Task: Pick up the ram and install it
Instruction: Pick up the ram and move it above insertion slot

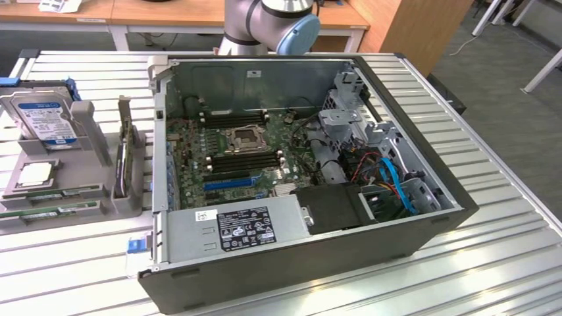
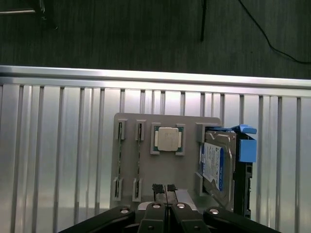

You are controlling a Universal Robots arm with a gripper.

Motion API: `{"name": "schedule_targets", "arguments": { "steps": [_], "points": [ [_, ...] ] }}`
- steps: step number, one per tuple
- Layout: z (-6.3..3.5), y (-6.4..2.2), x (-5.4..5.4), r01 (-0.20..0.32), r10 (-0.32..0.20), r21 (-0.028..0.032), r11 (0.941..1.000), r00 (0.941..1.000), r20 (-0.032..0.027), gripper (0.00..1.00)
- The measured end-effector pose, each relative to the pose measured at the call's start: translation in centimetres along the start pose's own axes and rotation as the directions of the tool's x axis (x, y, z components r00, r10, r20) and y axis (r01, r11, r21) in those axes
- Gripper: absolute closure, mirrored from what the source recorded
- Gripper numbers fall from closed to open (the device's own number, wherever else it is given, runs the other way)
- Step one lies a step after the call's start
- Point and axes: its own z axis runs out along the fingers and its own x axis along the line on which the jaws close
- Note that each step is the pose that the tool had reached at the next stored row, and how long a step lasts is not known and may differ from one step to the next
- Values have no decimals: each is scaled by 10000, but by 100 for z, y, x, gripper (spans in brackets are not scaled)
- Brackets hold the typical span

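I see my tool (image 2: 164,188) pinched narrow and holding nothing, over the grey tray (image 2: 165,119). The ram (image 1: 63,193) lies in that tray, at the exterior view's lower left, beside its twin (image 1: 58,212).

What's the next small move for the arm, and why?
Probably open the claw and shift it sideways over the nearer ram. The claw looks shut and empty, that ram and the other ram both sit edge-up in the grey tray, and the nearer one is off to the claw's side.
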Motion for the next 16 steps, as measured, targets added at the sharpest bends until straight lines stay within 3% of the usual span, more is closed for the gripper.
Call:
{"name": "schedule_targets", "arguments": {
  "steps": [16],
  "points": [
    [-3,2,174,1,-1,1,10000,10000,0,90]
  ]
}}
